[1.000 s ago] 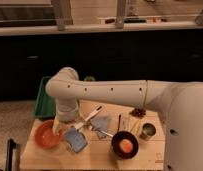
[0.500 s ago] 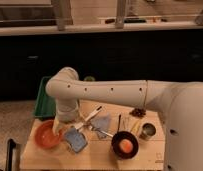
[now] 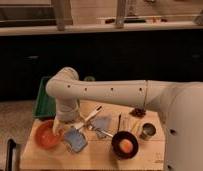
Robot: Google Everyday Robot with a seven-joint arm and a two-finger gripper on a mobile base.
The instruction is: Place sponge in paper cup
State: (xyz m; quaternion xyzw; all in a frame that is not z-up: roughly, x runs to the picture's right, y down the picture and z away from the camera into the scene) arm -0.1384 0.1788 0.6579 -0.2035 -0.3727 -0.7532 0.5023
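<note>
While tool [image 3: 57,131] hangs at orange bowl [image 3: 43,137], sponge [image 3: 75,140] beside

I can read no text, label, brand, number or sign anywhere in my view. The long white plastic arm casing [image 3: 110,92] carries only a row of small dark dots, not characters. The small silver metal tin [image 3: 148,131] on the light wooden table [image 3: 95,156] is too small for me to tell whether it bears any print. The gripper [image 3: 58,131] hangs low over the table's left side, at the rim of the round orange bowl [image 3: 44,137] and just beside the small thick blue square sponge [image 3: 75,140]. I make out no marking on it either.
</note>
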